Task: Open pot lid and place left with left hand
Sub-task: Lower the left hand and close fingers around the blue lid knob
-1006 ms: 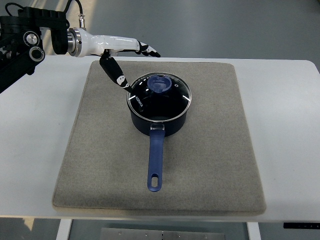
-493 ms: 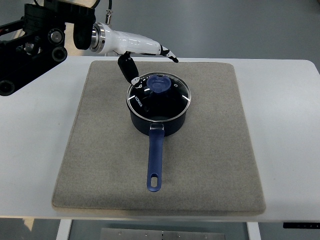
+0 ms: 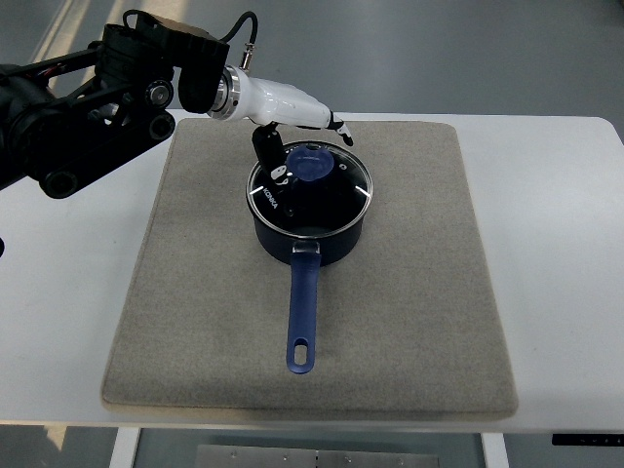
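Note:
A dark blue saucepan [image 3: 310, 234] stands on a grey mat [image 3: 409, 292], its long blue handle [image 3: 303, 317] pointing toward the front edge. A glass lid [image 3: 322, 190] with a blue knob [image 3: 311, 164] sits closed on it. My left hand [image 3: 302, 146], white with black fingertips, hovers over the lid's far edge. Its thumb [image 3: 272, 156] hangs down left of the knob and the other fingers [image 3: 336, 127] reach past the knob's far side. The fingers are spread and hold nothing. The right hand is out of view.
The mat lies on a white table [image 3: 556, 244]. My black left arm [image 3: 88, 107] crosses the table's back left corner. Bare mat shows to the left of the pot [image 3: 185, 253] and to its right.
My left hand has moved rightward and down from the mat's back left edge to over the lid, with the thumb now beside the knob. Pot and lid have not moved.

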Tool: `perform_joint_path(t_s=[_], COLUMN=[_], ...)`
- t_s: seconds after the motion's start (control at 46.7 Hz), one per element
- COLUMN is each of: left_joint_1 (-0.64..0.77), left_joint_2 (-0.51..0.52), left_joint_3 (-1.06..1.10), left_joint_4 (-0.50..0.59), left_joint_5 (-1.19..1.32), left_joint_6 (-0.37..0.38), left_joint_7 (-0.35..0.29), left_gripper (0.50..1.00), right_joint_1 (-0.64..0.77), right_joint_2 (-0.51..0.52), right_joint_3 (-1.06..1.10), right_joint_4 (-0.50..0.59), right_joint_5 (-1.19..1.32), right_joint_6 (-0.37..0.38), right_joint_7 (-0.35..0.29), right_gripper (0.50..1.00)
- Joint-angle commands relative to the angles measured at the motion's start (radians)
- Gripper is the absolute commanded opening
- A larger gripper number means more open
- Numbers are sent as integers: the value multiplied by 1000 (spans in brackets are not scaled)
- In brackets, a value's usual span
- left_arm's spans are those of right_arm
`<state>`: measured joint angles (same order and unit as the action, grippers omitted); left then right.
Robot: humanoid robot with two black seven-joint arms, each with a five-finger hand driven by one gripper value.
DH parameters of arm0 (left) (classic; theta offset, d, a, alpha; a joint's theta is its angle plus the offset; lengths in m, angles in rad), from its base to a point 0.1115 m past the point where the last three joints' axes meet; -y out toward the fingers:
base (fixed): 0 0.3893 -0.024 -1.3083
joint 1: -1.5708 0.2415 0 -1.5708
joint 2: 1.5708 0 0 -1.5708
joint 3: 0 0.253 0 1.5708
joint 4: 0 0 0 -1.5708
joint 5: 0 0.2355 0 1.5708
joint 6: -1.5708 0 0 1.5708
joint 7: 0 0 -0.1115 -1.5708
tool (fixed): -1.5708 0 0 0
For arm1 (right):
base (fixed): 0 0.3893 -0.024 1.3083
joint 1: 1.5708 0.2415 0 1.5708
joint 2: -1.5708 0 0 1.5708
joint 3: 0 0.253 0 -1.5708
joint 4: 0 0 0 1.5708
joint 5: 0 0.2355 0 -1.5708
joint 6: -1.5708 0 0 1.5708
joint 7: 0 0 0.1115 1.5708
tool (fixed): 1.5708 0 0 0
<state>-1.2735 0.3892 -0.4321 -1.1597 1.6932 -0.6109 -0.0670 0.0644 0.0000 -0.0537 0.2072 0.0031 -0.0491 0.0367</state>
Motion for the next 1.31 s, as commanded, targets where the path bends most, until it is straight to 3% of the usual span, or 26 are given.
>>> perform_joint_path(t_s=[0.0, 0.749, 1.285], left_joint_1=[0, 2, -9], left_joint_2=[-12, -18, -18], left_joint_3=[3, 3, 1], left_joint_4=[2, 6, 3], left_joint_5=[2, 5, 9], left_joint_6=[0, 0, 0], left_joint_7=[1, 1, 0], left_gripper=[902, 737, 503], right_joint_1=[0, 0, 0], right_joint_2=[0, 0, 0], right_joint_3=[0, 0, 0], right_joint_4=[0, 0, 0], right_joint_5=[0, 0, 0], right_joint_6=[0, 0, 0], right_joint_7=[0, 0, 0], right_gripper=[915, 915, 915])
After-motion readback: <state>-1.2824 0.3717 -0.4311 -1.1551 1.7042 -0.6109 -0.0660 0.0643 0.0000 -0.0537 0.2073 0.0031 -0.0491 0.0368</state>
